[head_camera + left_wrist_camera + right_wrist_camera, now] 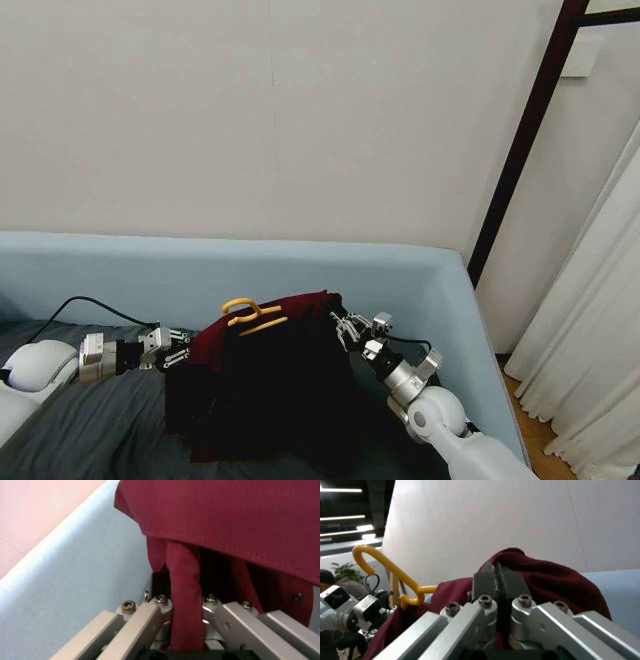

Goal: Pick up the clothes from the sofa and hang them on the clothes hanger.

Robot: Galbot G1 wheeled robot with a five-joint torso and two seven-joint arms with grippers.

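Observation:
A dark red garment hangs stretched between my two grippers above the sofa seat, with a yellow hanger at its top edge. My left gripper is shut on the garment's left edge. In the left wrist view a fold of the red cloth runs between the left gripper's fingers. My right gripper is shut on the garment's right shoulder. In the right wrist view the right gripper pinches the red cloth, and the hanger's hook rises beyond it.
The light blue sofa back runs behind the garment and its arm stands at the right. A dark grey seat lies below. A dark post and white curtains stand to the right.

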